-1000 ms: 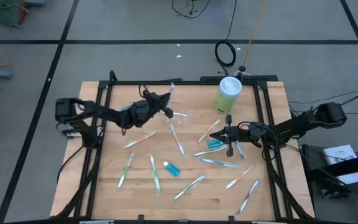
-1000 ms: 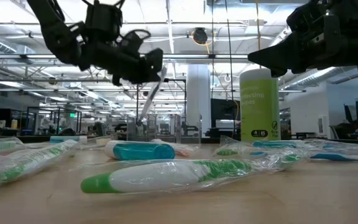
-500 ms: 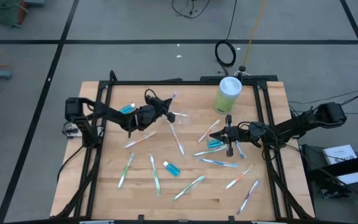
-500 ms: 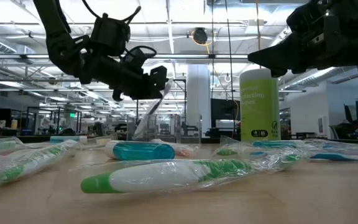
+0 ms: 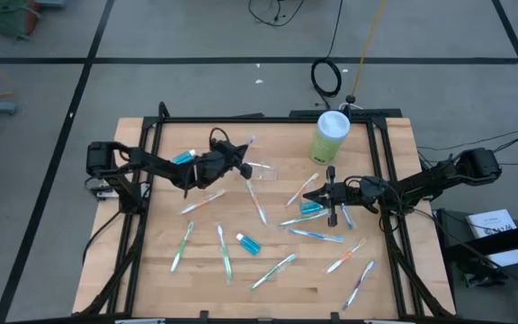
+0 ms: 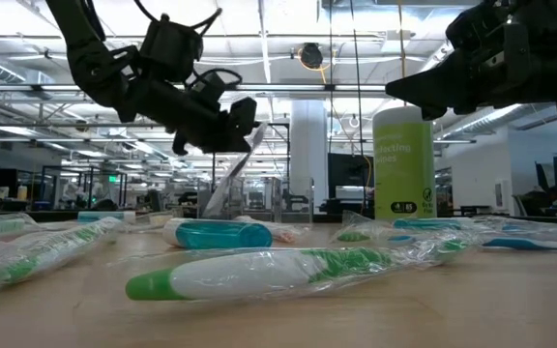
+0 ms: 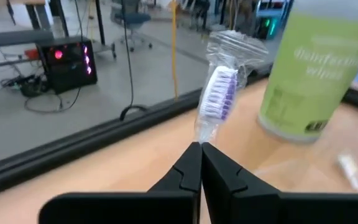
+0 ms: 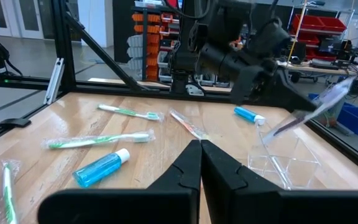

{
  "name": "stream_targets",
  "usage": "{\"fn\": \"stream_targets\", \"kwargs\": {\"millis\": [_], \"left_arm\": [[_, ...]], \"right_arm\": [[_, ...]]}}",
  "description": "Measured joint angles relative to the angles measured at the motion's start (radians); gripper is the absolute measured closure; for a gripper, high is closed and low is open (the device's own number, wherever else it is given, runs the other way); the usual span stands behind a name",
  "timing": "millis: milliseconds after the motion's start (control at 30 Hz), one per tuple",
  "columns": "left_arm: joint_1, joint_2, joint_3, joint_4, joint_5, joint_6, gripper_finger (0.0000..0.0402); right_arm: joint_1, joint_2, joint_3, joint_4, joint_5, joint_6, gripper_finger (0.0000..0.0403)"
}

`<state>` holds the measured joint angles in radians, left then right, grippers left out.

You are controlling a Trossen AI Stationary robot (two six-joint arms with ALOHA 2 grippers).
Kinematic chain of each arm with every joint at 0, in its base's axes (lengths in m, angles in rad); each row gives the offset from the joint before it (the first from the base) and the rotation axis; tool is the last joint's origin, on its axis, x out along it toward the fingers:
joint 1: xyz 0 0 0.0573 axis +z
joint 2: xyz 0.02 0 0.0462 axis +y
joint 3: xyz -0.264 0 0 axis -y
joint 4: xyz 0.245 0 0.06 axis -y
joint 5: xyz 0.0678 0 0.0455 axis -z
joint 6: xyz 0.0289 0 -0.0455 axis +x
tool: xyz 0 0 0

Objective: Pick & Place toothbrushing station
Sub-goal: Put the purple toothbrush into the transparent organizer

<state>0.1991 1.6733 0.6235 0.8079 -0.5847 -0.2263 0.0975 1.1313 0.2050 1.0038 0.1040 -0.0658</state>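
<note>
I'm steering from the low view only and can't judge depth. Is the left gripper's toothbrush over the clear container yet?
Observer: From above, the left gripper holds the wrapped toothbrush just beside the clear container, toward the table's left.
Operator: Is the grip firm?
Observer: The left wrist view shows the fingers shut on the toothbrush handle, purple bristles outward.
Operator: And the right arm?
Observer: The right gripper is shut, empty, above a teal tube.
</note>
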Motion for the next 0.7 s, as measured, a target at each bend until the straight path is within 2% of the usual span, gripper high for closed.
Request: {"fn": "stream_targets", "kwargs": {"millis": [333, 600, 700], "left_arm": [[-0.036, 0.000, 0.000, -0.034, 0.000, 0.023, 0.0360], [-0.074, -0.009, 0.000, -0.039, -0.004, 0.089, 0.0294], [-0.093, -0.039, 0.001, -0.050, -0.044, 0.113, 0.0272]], "right_arm": [[0.000, 0.000, 0.000, 0.000, 0.000, 0.000, 0.0403], [0.000, 0.000, 0.000, 0.000, 0.000, -0.001, 0.0403], [0.000, 0.000, 0.000, 0.000, 0.000, 0.000, 0.0403]]}}
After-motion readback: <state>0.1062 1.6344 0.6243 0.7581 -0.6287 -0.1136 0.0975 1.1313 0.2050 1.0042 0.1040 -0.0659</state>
